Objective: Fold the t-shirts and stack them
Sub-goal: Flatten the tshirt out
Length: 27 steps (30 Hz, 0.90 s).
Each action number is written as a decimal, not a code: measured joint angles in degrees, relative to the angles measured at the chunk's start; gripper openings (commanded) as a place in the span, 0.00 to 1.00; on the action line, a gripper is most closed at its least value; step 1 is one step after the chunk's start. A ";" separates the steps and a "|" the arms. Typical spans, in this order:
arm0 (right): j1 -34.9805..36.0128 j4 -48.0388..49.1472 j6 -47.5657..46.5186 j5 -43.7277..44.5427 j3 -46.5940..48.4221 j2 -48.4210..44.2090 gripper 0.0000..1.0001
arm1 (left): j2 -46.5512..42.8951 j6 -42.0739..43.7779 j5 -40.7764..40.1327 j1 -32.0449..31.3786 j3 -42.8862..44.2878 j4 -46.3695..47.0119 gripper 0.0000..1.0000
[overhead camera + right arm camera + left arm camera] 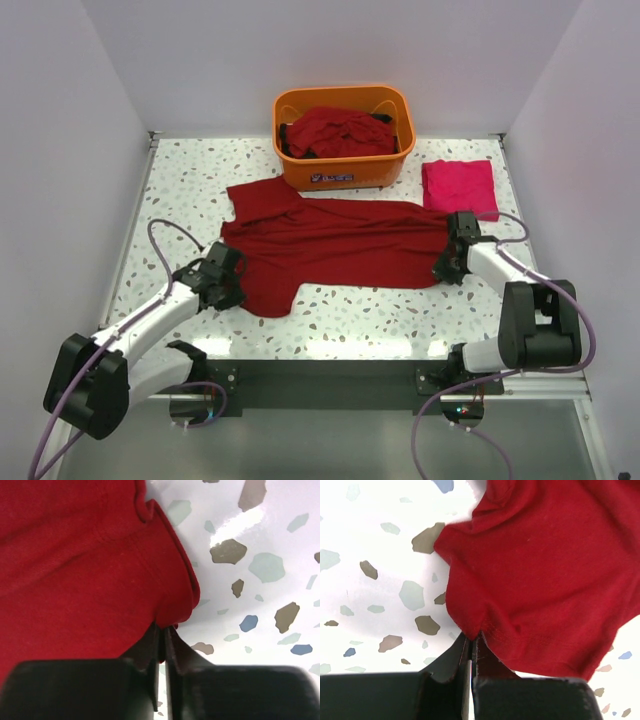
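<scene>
A dark red t-shirt [330, 245] lies spread across the middle of the table. My left gripper [228, 277] is shut on its left edge; the left wrist view shows the cloth [545, 570] pinched between the fingertips [471, 639]. My right gripper [449, 262] is shut on the shirt's right edge; the right wrist view shows the hem [100, 570] pinched at the tips [163, 627]. A folded pinkish-red t-shirt [460, 187] lies at the back right. More dark red t-shirts [338, 131] are heaped in the tub.
An orange plastic tub [345, 170] stands at the back centre, just behind the spread shirt. White walls close in the table on the left, right and back. The speckled tabletop [400, 310] ends at a dark front rail.
</scene>
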 measured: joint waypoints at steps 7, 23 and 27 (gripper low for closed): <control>0.00 -1.84 -1.07 -0.70 0.50 -3.96 0.00 | -4.35 0.17 -1.01 0.00 6.14 -3.43 0.00; 0.07 -18.08 -8.13 0.70 41.83 -31.80 0.00 | -16.65 9.46 -12.79 0.00 53.86 -9.51 0.00; 0.11 -22.05 -8.11 0.59 51.87 -34.36 0.00 | -15.72 13.20 -12.46 0.00 69.42 -12.09 0.00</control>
